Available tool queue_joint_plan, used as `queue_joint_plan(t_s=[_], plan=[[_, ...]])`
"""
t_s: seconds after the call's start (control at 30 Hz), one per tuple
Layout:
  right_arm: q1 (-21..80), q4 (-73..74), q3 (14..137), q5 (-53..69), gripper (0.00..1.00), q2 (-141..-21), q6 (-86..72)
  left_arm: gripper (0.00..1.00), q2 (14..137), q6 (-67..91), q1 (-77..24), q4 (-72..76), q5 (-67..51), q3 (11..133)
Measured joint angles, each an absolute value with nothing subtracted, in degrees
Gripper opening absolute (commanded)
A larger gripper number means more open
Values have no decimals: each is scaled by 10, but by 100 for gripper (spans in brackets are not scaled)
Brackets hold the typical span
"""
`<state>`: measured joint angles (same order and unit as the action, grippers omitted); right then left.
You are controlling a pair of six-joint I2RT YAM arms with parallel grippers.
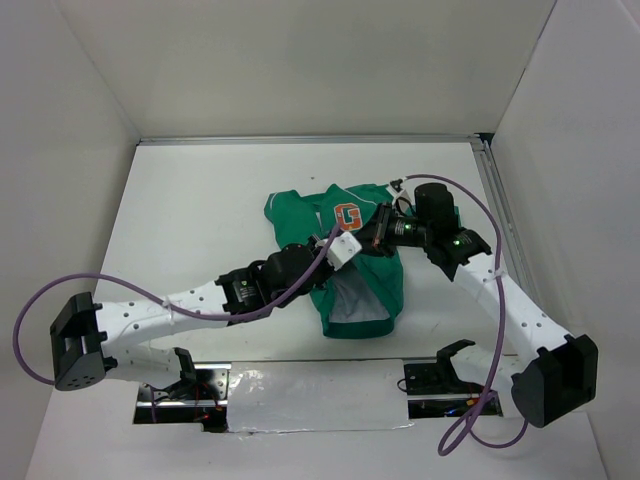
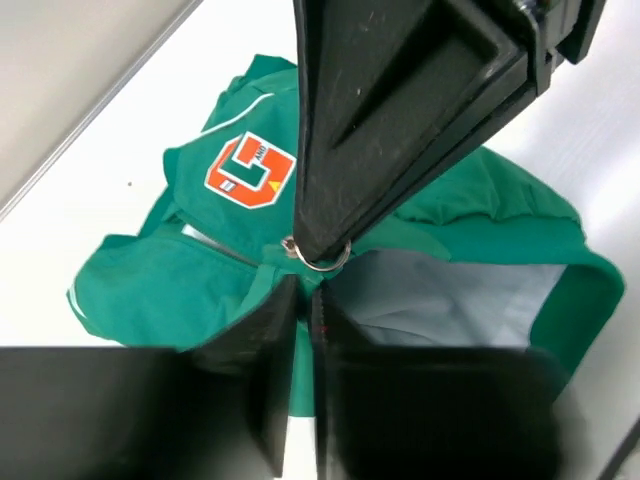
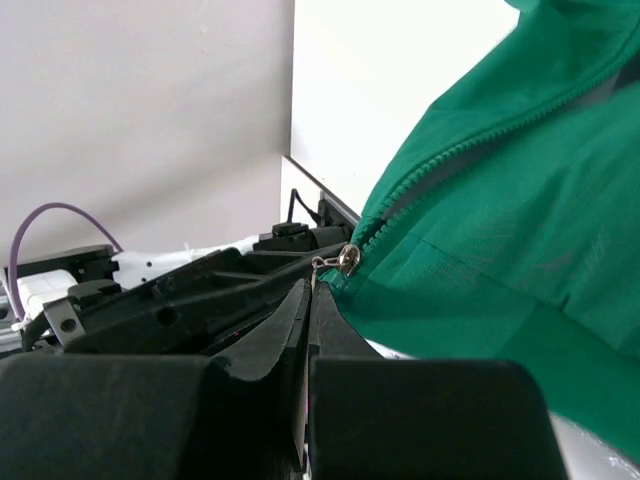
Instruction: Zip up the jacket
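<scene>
- Left gripper (image 2: 308, 302): its jaws are pressed together, and it looks to be pinching a fold of green cloth just below the foot of the zipper. That makes it the anchor. My advice is a firm clamp and a gentle pull back toward the arm bases, so the track goes taut.
- The jacket (image 1: 387, 283) lies crumpled mid-table (image 1: 200, 220) between the two arms. Its front is mostly open and the grey lining (image 2: 450, 295) is showing. The fabric is thin and soft and will likely bunch easily. The orange-and-white G patch (image 2: 250, 170) looks stitched on and stiffer.
- Zipper teeth (image 3: 450, 150): fine, green and ridged, and they climb in a curve rather than a straight line. That slack could jam the slider.
- Right gripper (image 3: 308, 292): its fingers are closed, apparently on the wire ring of the small metal zipper pull (image 3: 345, 260), which sits low on the track. It should draw slowly along the line of teeth, away from the anchor.
</scene>
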<state>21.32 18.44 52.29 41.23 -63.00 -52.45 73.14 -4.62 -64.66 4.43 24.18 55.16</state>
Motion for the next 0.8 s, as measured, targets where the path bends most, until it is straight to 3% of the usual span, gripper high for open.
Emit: queue_joint_plan(t_s=[0.03, 0.43, 0.8], plan=[[213, 184, 523, 412, 0, -631, -525, 0, 731, -51, -647, 50, 241, 549], [225, 168, 548, 313, 0, -707, -542, 0, 684, -89, -653, 82, 202, 493], [220, 172, 669, 132, 0, -891, -493, 0, 594, -83, -672, 57, 136, 467]])
